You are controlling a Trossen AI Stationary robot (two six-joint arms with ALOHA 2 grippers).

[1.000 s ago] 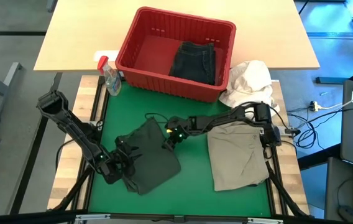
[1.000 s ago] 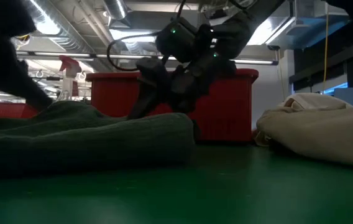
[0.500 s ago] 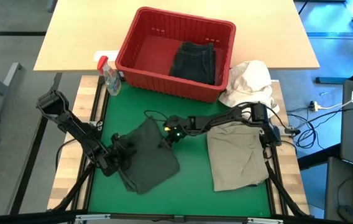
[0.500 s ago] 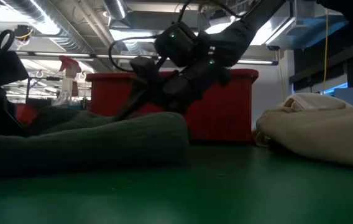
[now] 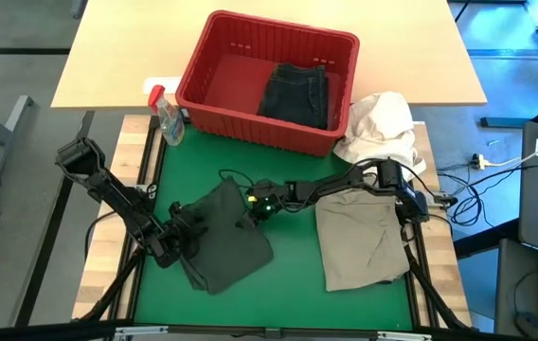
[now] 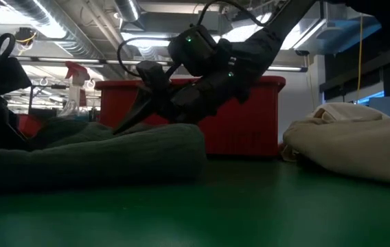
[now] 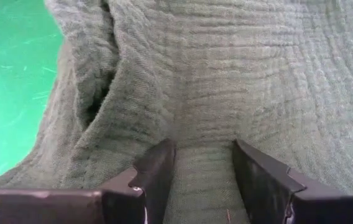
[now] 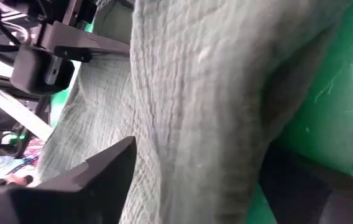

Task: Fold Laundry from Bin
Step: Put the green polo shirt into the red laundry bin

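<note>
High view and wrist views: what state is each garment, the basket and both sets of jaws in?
Grey-green crinkled garment: folded on green mat.
Khaki-beige garment: folded flat on mat.
Dark charcoal garment: lying in basket.
Red slotted plastic basket: upright.
Left gripper: jaws astride grey-green cloth.
Right gripper: jaws spread over that cloth.

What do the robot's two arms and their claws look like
Both arms are black, jointed and slim. The left arm and right arm trail thin black cables. The right claw has a small green light glowing by its wrist; its fingers are long, dark and tapered. The left claw has flat, dark, angular fingers.
</note>
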